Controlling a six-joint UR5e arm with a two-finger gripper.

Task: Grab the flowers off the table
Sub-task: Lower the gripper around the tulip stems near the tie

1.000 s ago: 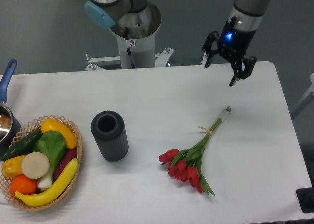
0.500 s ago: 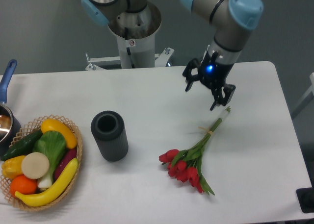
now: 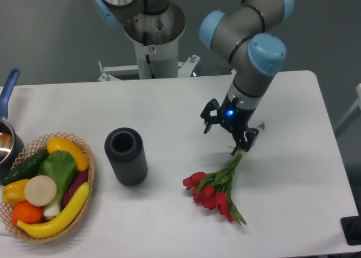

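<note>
White tabletop (image 3: 169, 105) is shown with the red tulip bunch (image 3: 217, 187) lying flat on it, not yet lifted. The gripper (image 3: 228, 135) is held spread and empty just above the tied stems; closing and raising are judged left to do.

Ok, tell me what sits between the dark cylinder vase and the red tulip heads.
Nothing: in the fixed camera view only bare white table lies between the vase and the flowers.
</note>
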